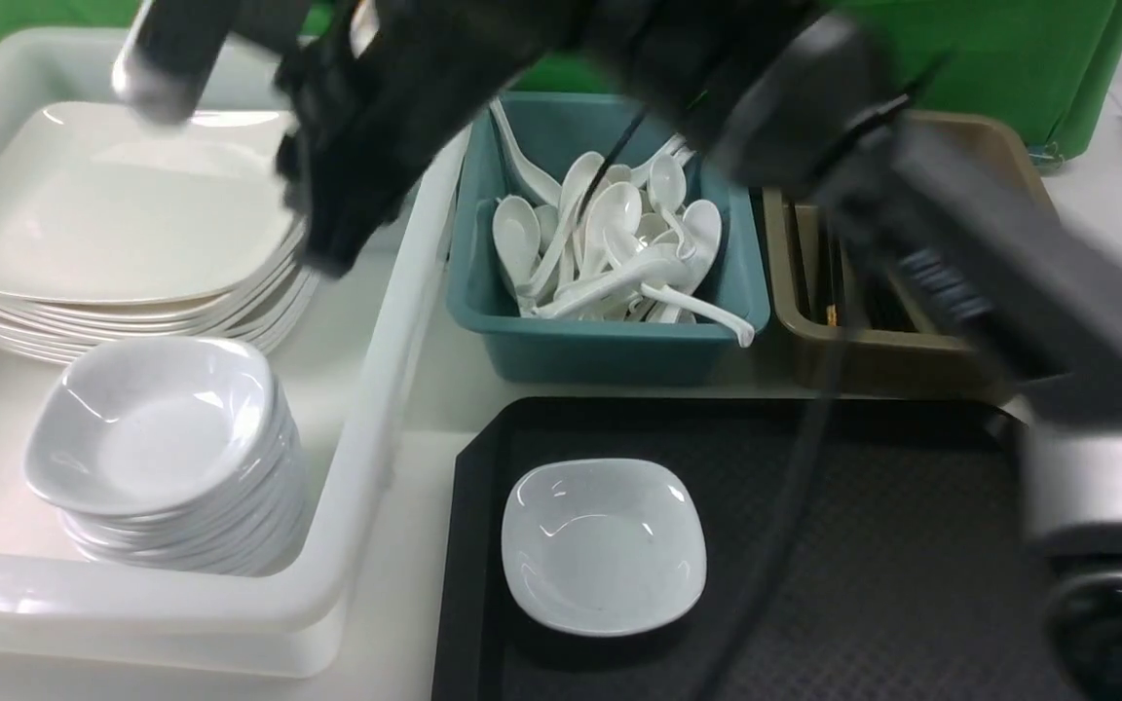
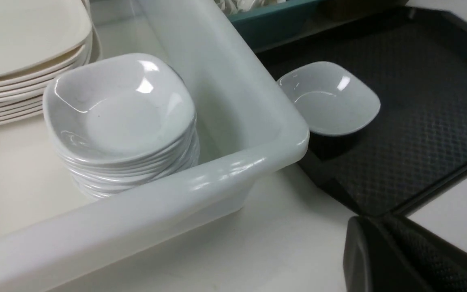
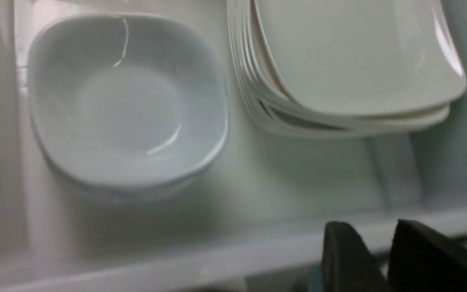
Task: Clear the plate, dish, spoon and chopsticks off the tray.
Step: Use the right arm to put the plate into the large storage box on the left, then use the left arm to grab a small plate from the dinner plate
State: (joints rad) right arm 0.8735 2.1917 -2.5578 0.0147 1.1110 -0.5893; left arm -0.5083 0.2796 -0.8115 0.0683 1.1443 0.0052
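the dish (image 1: pixel 603 545) sits mouth up on the tray (image 1: pixel 902 545), in its near left part, just inside the left rim. it is a rounded square, so no long axis matters; any edge of its rim offers a grip. nothing else of the task shows on the part of the tray in view.

the left gripper (image 2: pixel 383 259) looks the nearer tool. its wrist view has the dish close ahead, just past the corner of the white tub (image 1: pixel 376 409). it is clenched and empty, so it would need to part before taking the rim.

the right gripper (image 3: pixel 379 251) is well apart from the dish. it hangs well above the tub beside the plate stack (image 1: pixel 113 214), with the tub wall between it and the tray. its fingertips stand a little parted with nothing between them. the top plate (image 3: pixel 355 52) lies askew on that stack.

the dish's likely goal is the dish stack (image 1: pixel 162 458) in the tub's near part, leftward from the tray. the tub's tall wall stands between them, so the dish must be lifted over it.

behind the tray are a teal bin (image 1: pixel 610 350) of spoons (image 1: pixel 610 243) and a brown bin (image 1: pixel 892 360) with dark sticks inside. the right arm crosses above both and over the tray's right side. a left-arm reach at the dish seems clear of it.
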